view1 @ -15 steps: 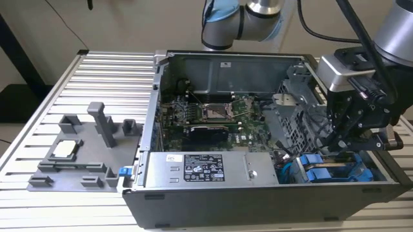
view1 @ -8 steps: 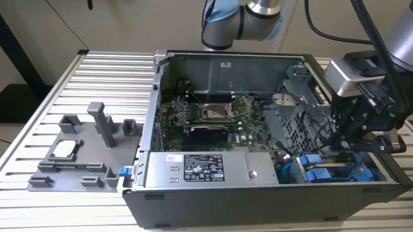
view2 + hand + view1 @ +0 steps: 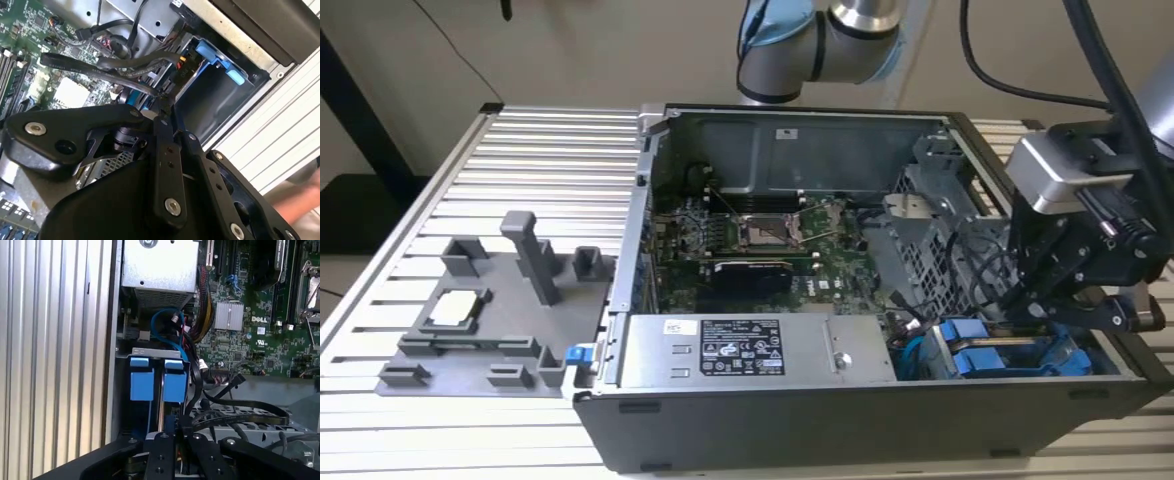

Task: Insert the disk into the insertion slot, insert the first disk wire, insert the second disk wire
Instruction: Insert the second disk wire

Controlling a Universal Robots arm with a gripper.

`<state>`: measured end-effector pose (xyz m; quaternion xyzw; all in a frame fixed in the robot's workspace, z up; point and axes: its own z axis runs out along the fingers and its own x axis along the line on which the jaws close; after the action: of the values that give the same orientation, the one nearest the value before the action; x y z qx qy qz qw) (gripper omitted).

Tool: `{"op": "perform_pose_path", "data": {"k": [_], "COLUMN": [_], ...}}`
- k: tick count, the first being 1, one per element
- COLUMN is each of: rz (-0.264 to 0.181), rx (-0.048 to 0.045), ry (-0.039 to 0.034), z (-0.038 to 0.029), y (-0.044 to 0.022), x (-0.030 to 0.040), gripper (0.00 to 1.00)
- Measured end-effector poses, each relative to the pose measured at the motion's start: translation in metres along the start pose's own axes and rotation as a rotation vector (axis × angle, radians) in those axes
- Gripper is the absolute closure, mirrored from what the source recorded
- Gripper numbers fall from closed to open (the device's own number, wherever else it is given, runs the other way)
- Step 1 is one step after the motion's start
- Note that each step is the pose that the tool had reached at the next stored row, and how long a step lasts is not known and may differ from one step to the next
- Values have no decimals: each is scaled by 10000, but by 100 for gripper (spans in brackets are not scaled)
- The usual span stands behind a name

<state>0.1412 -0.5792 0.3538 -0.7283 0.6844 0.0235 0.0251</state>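
Two blue-framed drives sit side by side in the grey drive cage (image 3: 1107, 350) at the case's corner on the exterior view's right. The disk (image 3: 987, 358) rests inside the insertion slot (image 3: 150, 351), its blue handle (image 3: 175, 381) facing out, also seen in the second wrist view (image 3: 215, 55). My black gripper (image 3: 1030, 315) hangs just above the cage. In the second wrist view its fingers meet at a narrow point (image 3: 164, 100), shut on the end of a black disk wire (image 3: 100, 62). That black wire (image 3: 235, 415) loops away over the cage. Whether it is the first or second wire I cannot tell.
The open case holds a green motherboard (image 3: 747, 235) and a grey labelled power-supply box (image 3: 747, 350). A thin blue cable (image 3: 162, 320) curls behind the drives. A grey fixture (image 3: 494, 310) stands on the slatted table (image 3: 547, 150) at the exterior view's left.
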Motion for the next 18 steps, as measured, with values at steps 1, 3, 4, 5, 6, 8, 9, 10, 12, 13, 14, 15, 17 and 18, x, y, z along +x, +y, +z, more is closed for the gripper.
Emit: {"op": "perform_pose_path", "data": {"k": [1, 3, 4, 5, 6, 8, 9, 10, 12, 13, 14, 15, 17, 18], "rz": [13, 42, 84, 133, 181, 263, 311, 369, 507, 565, 610, 651, 704, 721], "rx": [-1, 0, 5, 9, 12, 18, 22, 26, 36, 40, 44, 47, 51, 52], "ry": [-1, -16, -37, -50, -52, -59, -63, -67, -71, -73, -73, -74, -73, -73], "z": [18, 39, 49, 58, 62, 73, 77, 82, 94, 99, 102, 105, 106, 107], "y": [-1, -10, -12, -13, -15, -18, -19, -20, -21, -22, -22, -23, -24, -24], "x": [1, 3, 4, 5, 5, 5, 6, 6, 4, 2, -2, -6, -17, -23], "gripper": [84, 84, 84, 84, 84, 84, 84, 84, 84, 84, 84, 84, 84, 84]}}
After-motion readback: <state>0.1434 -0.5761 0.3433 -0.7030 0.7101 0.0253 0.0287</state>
